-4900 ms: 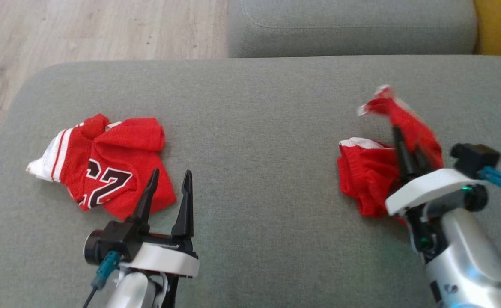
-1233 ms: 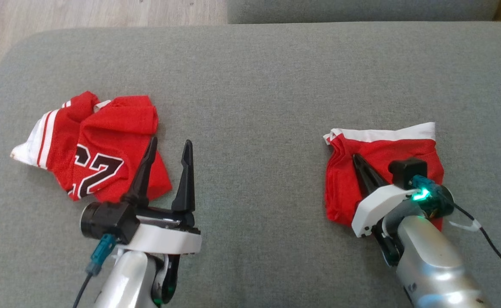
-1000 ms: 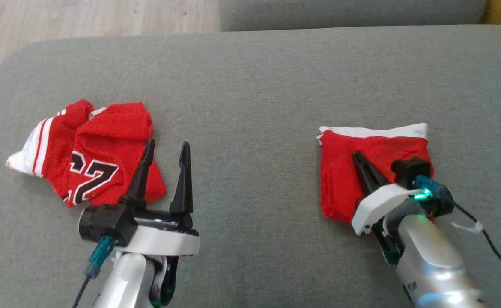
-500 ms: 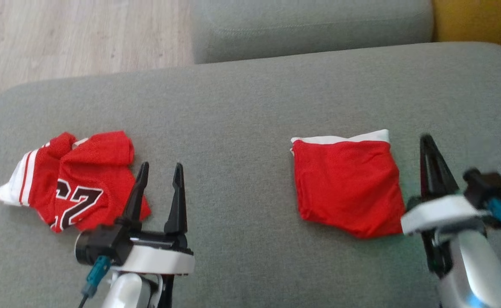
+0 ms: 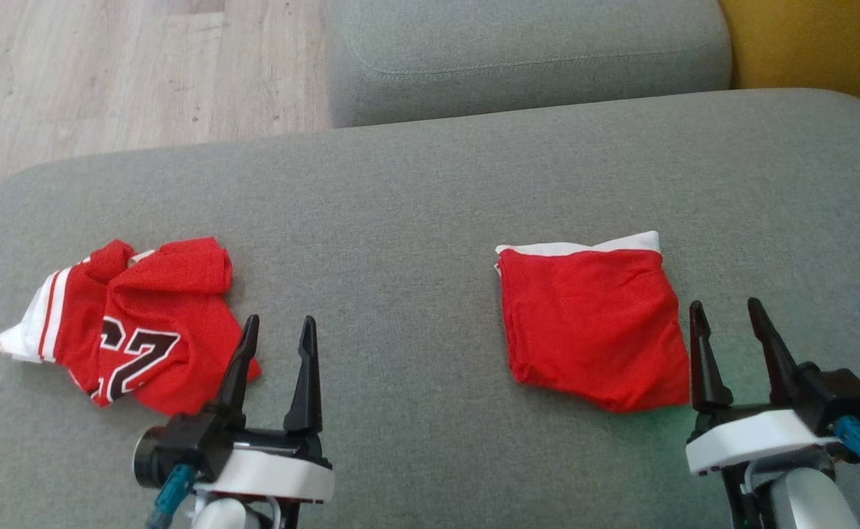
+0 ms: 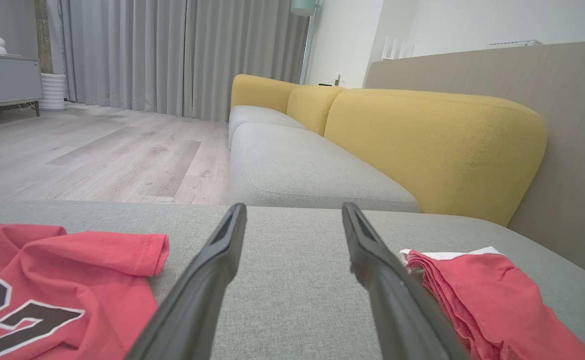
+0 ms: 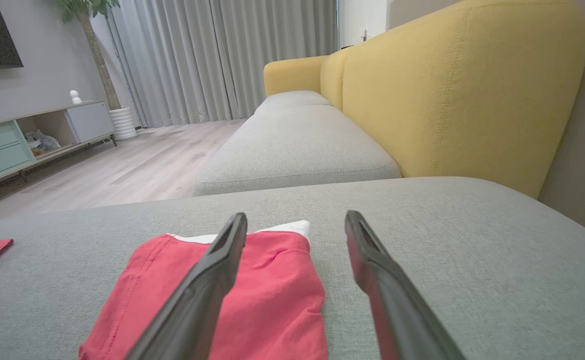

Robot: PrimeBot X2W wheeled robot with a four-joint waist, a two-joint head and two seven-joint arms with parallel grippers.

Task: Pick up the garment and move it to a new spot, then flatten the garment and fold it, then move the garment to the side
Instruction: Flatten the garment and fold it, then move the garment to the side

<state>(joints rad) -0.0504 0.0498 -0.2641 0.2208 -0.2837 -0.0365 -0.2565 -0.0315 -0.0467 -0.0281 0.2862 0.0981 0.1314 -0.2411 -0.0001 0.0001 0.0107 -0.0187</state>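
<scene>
Red folded garment lies flat at 3 o'clock on the grey cushion, seemingly set aside. Right gripper, at its 4 o'clock, stands spread and empty; left gripper likewise, near the jersey.

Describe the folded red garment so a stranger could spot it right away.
On the grey cushion, look at the robot's right side, beside the right gripper. The folded garment is a neat plain red square with a white band along its far edge; the jersey on the left is crumpled and numbered.
</scene>
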